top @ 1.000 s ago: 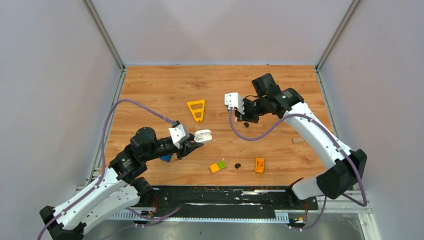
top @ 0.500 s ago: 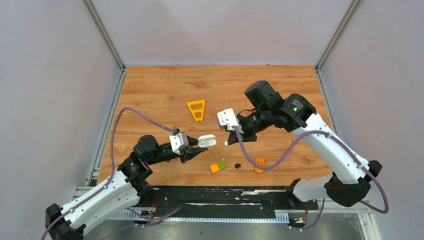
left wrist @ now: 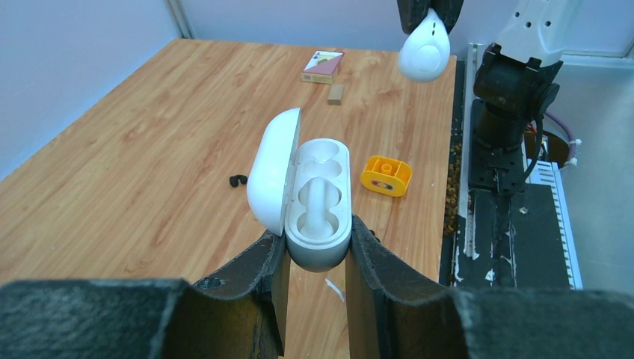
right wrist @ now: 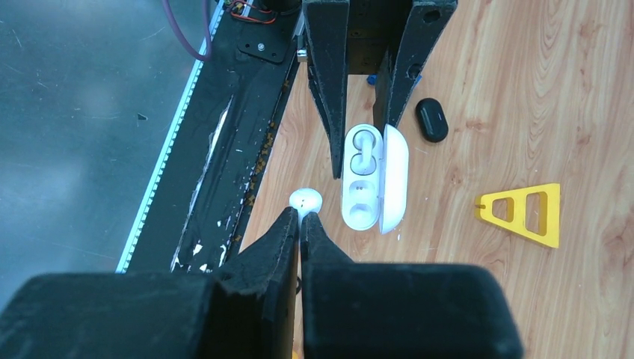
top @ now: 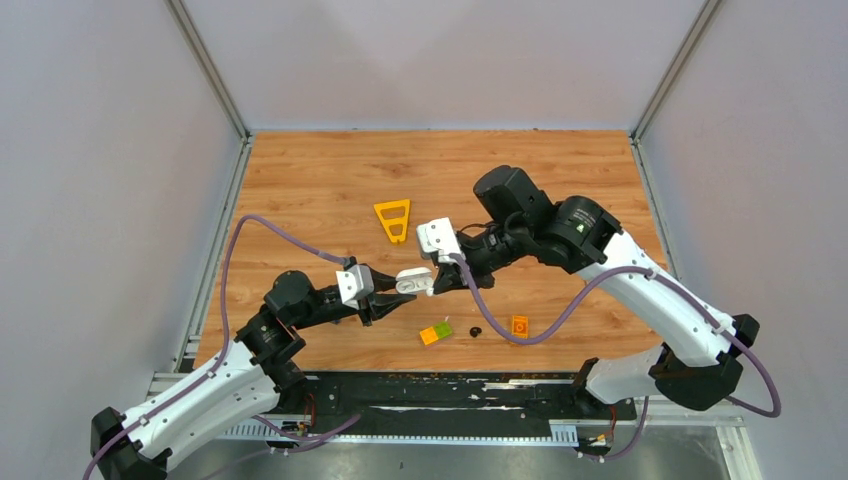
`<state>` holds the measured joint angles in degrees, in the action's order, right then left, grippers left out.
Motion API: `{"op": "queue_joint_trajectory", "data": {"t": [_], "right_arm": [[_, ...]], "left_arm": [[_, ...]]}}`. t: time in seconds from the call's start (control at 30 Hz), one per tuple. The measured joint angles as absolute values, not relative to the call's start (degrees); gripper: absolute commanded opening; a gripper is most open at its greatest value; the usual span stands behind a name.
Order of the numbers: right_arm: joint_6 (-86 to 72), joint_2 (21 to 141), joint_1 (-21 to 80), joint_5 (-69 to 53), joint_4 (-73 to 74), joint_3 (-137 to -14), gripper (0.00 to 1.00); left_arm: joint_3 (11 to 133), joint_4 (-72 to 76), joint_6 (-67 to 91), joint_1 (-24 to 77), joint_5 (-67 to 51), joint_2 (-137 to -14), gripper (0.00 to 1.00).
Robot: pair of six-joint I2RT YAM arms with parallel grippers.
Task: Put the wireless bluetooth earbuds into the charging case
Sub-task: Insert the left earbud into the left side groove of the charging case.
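one open charging case (left wrist: 318,253), one white earbud inside, in left jaws | right jaws pinch white earbud (right wrist: 305,199)

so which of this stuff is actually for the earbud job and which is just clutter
For the job: open charging case in the left gripper, white earbud in the right gripper, other white earbud in the case.
Lying about: black earbuds, black case, yellow triangle, orange brick, orange-and-green brick.

two cases (left wrist: 318,202), four earbuds (left wrist: 424,51), two bricks (top: 519,325), one triangle (top: 393,219)
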<state>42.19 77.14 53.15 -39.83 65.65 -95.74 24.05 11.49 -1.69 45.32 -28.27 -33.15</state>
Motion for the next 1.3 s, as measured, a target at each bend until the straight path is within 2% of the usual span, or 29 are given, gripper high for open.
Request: {"op": "queue_joint_trajectory", "data": {"t": [0.43,1.3], "right_arm": [[46.70,83.18,56.93,-32.16,65.73,-100.12,0.00],[50.76,84.36,60.51,-23.40,67.07,-100.64,0.00]], "left_arm": [[23.92,11.44,-1.85,45.32,-28.34,-32.77,0.00],[23.92,11.35,-2.94,45.32,-27.81,-31.44,0.00]]}}
